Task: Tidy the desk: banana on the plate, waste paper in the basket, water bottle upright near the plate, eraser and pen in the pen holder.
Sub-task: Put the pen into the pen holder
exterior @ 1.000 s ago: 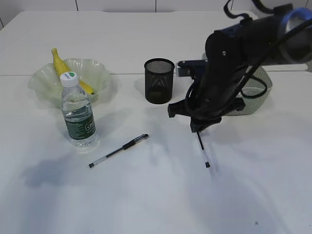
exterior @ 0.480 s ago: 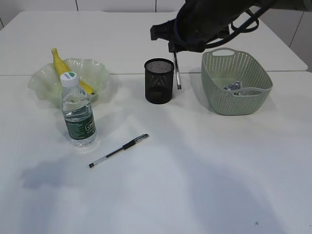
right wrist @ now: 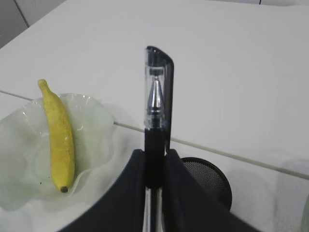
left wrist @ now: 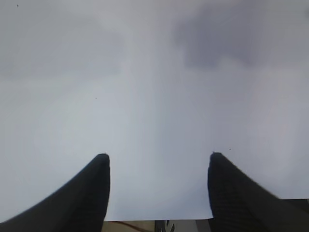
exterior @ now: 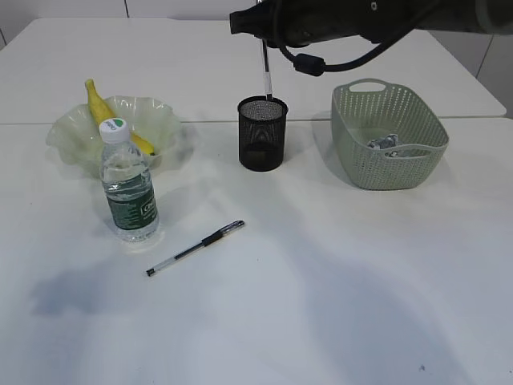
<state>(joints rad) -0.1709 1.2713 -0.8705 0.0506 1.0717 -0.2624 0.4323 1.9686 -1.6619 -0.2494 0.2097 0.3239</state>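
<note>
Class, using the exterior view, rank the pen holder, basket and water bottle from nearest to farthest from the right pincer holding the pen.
1. Pen holder, directly below the right pincer.
2. Basket, to the right.
3. Water bottle, far left, by the plate.

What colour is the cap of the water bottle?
White with a green mark on top, on the water bottle; the exterior view shows it best.

pen (exterior: 266, 74) hangs (upright) over pen holder (exterior: 262, 133)
</note>
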